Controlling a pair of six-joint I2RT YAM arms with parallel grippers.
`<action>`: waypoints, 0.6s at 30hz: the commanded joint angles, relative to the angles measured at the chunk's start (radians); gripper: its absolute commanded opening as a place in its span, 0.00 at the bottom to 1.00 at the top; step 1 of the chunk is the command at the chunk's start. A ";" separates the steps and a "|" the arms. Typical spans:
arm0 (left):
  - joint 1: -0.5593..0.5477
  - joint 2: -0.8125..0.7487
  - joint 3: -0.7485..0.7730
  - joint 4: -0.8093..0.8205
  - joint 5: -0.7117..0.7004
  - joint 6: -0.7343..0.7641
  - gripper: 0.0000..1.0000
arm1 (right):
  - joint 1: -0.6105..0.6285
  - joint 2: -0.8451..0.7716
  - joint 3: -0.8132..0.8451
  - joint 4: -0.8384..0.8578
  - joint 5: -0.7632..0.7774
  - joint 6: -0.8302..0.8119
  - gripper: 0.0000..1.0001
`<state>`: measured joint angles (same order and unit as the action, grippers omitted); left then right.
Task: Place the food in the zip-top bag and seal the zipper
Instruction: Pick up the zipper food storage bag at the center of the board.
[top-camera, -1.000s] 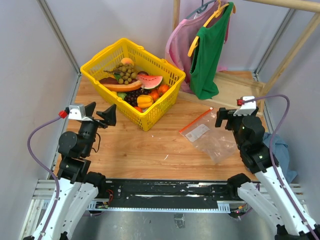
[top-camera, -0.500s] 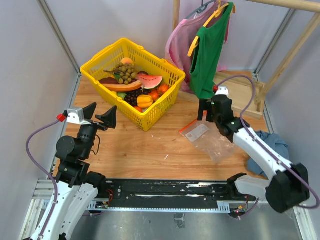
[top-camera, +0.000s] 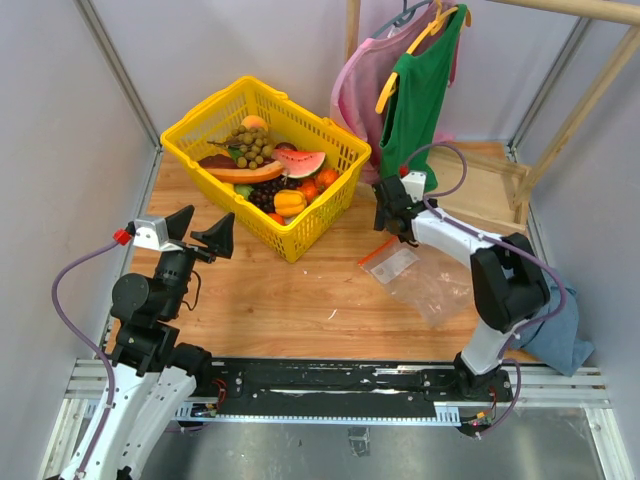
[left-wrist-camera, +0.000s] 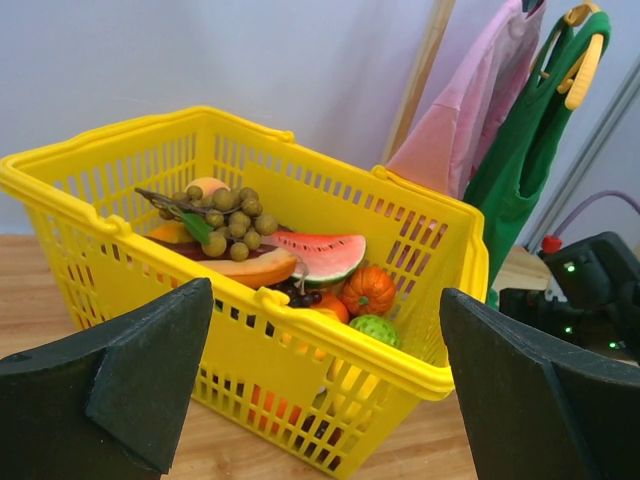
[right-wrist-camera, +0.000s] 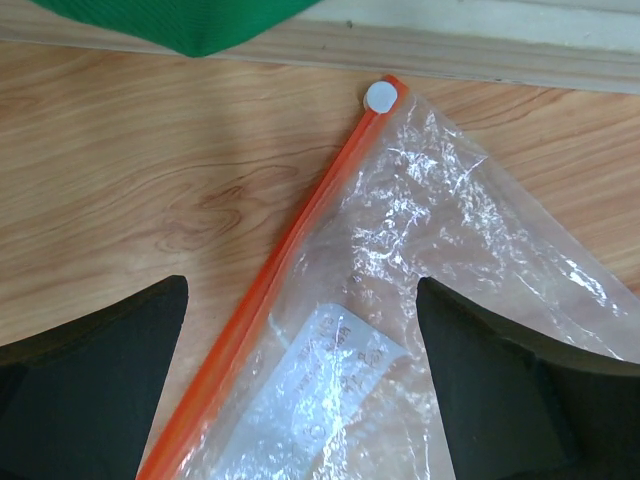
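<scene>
The zip-top bag (top-camera: 425, 278) lies flat on the wood, right of centre, apparently empty. Its orange-red zipper (top-camera: 391, 242) runs diagonally along the left edge. My right gripper (top-camera: 388, 224) hovers open over the bag's mouth. In the right wrist view its jaws straddle the zipper (right-wrist-camera: 290, 268), the white label (right-wrist-camera: 320, 385) and the bag (right-wrist-camera: 470, 250); a white slider (right-wrist-camera: 380, 96) sits at the zipper's far end. The food (top-camera: 262, 170) is in the yellow basket: grape bunch (left-wrist-camera: 225, 222), orange (left-wrist-camera: 368, 290), green bumpy ball (left-wrist-camera: 375, 328). My left gripper (top-camera: 200, 229) is open and empty, short of the basket.
The yellow mesh basket (top-camera: 300, 243) stands at the back left, and fills the left wrist view (left-wrist-camera: 330, 340). A wooden rack (top-camera: 470, 175) with green and pink garments (top-camera: 415, 95) stands behind the bag. A blue cloth (top-camera: 560, 335) lies at the right edge.
My right arm has swung forward and left, from beside the bag's right side to above its zipper edge. The left arm has hardly moved.
</scene>
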<state>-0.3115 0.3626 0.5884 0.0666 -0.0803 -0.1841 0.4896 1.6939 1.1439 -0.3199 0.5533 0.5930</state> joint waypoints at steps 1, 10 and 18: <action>-0.014 -0.002 -0.009 0.027 0.004 0.009 0.99 | 0.026 0.073 0.047 -0.096 0.059 0.086 0.99; -0.016 -0.004 -0.009 0.025 0.012 0.012 0.99 | 0.028 0.137 0.034 -0.075 0.022 0.091 0.92; -0.018 -0.006 -0.009 0.027 0.037 0.011 0.99 | 0.028 0.112 -0.009 -0.065 0.009 0.082 0.72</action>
<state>-0.3176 0.3626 0.5884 0.0669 -0.0658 -0.1837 0.4950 1.8194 1.1645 -0.3710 0.5499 0.6586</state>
